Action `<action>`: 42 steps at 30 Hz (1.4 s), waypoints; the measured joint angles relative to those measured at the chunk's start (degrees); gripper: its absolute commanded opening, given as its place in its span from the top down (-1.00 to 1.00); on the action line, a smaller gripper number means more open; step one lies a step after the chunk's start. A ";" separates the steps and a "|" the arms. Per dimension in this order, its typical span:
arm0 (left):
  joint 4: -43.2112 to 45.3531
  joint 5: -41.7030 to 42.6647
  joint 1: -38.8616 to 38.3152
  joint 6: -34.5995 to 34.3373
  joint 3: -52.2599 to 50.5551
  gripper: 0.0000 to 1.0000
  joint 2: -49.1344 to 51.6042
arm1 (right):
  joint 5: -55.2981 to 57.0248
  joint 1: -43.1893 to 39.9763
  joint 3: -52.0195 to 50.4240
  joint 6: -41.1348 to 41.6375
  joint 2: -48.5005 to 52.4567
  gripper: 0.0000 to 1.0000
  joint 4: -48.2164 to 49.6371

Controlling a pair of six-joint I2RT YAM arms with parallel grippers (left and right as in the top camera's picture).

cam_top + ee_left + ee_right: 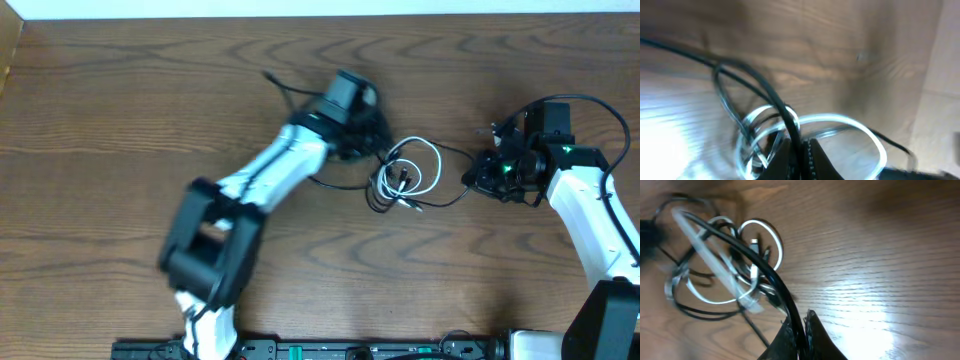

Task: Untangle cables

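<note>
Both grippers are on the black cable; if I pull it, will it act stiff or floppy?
Probably floppy: the black cable lies in loose curves. Likely light, being thin. It crosses loops of the white cable, so pulling may drag that along.

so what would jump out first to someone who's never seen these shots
The tangle near the middle of the table draws the eye first: bright loops of the white cable wound through the black cable. Next come the left gripper and the right gripper, one on either side of the tangle, each shut on a strand of the black cable.
</note>
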 measured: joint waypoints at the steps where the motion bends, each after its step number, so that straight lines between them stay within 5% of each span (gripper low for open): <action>1: -1.44 -0.02 1.49 0.79 0.00 0.86 -2.40 | 0.92 0.00 0.00 0.13 0.00 0.95 0.00; 9: -10.99 -0.35 10.14 5.53 0.02 0.86 -18.82 | 7.56 0.00 0.00 1.60 0.00 0.95 -0.39; 21: -18.36 -0.61 21.66 10.86 0.02 0.85 -28.33 | 23.23 -3.19 0.00 3.96 0.00 0.90 -7.54; 28: -31.61 -10.71 25.55 17.38 0.09 0.85 -29.00 | 25.18 -8.52 0.00 3.76 0.02 0.87 -9.64; 35: -36.02 -15.26 27.02 26.10 0.09 0.66 -29.00 | 13.68 -10.82 -0.02 -4.44 0.02 0.22 -7.04; 38: -36.04 -13.33 25.62 30.88 0.09 0.10 -29.00 | 6.51 -10.62 -0.02 -7.96 0.02 -0.11 -5.46; 42: -36.98 -11.37 23.15 35.26 0.09 -0.22 -29.00 | 0.33 -10.49 -0.02 -9.70 0.02 -0.40 -3.65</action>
